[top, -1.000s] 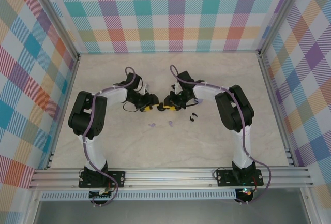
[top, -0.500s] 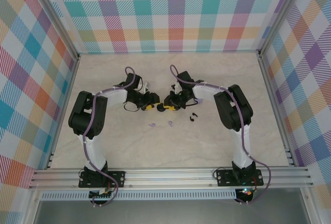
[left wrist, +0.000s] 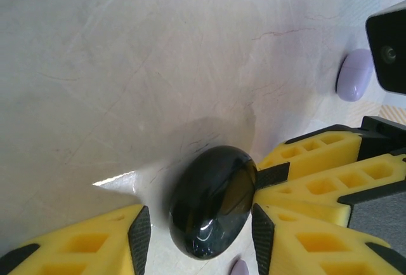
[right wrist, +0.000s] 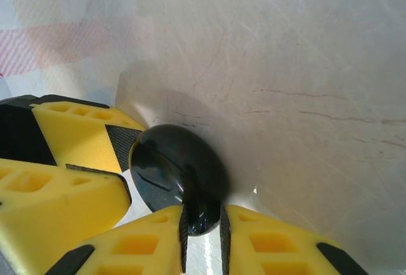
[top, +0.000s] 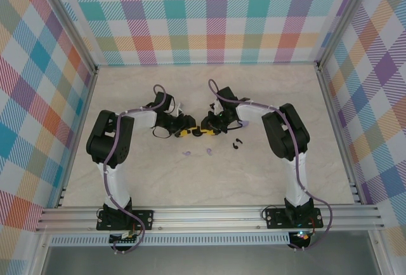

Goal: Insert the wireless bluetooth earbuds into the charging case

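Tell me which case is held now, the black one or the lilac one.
The black case, pinched by the right gripper; the lilac case lies apart, untouched.

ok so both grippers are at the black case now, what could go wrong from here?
1. The right gripper pinches only a thin edge of the glossy black case; it may slip or pop free.
2. The left gripper straddles the same case, tight beside the right gripper; closing could make them collide.
3. A lilac earbud lies loose close by and could get knocked.
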Controlling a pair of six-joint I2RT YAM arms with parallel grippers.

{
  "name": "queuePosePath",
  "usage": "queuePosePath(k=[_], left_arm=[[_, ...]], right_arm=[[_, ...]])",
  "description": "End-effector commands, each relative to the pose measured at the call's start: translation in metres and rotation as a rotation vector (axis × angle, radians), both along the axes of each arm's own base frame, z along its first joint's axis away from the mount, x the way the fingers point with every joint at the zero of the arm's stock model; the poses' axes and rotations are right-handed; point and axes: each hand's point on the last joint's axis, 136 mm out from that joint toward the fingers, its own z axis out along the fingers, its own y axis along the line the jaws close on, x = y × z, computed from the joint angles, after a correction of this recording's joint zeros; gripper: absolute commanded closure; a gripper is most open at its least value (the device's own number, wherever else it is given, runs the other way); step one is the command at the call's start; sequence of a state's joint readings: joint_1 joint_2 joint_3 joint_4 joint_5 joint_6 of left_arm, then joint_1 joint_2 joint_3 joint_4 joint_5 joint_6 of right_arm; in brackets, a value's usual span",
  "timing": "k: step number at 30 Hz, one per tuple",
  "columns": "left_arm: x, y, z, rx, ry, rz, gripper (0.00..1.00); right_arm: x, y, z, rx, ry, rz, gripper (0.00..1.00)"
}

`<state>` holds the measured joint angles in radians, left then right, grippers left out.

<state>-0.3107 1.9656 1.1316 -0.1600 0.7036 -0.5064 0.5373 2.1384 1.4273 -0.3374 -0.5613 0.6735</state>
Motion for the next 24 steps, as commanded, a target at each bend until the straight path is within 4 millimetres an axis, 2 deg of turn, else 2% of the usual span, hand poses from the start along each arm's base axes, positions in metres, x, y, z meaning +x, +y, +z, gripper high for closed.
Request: queuePosePath(k=[1,10,17,20,22,24], left_arm=[[-0.009,-0.006,-0.011,-0.03,0.047,-0.001,0.55],[-0.003,-0.018,0.005,-0.11,0.033,0.007,0.56],[-0.001,-0.02,0.014,-0.131,0.02,0.013,0.61],[-0.002,-0.018,0.014,-0.114,0.019,0.015,0.67],[-0.002,-0.016,0.014,-0.094,0.016,0.019,0.76],[-0.002,-0.014,0.018,-0.079,-0.001,0.02,0.78]], right_arm=[[-0.001,-0.003,-0.014,-0.019,0.039,-0.011,0.78],[-0.002,0.0,-0.016,0.006,0.051,-0.015,0.78],[-0.002,0.001,-0.017,0.011,0.053,-0.018,0.79],[-0.001,0.001,-0.014,0.013,0.047,-0.018,0.79],[-0.001,0.0,-0.01,0.013,0.038,-0.02,0.79],[0.001,-0.003,-0.003,0.012,0.019,-0.024,0.78]])
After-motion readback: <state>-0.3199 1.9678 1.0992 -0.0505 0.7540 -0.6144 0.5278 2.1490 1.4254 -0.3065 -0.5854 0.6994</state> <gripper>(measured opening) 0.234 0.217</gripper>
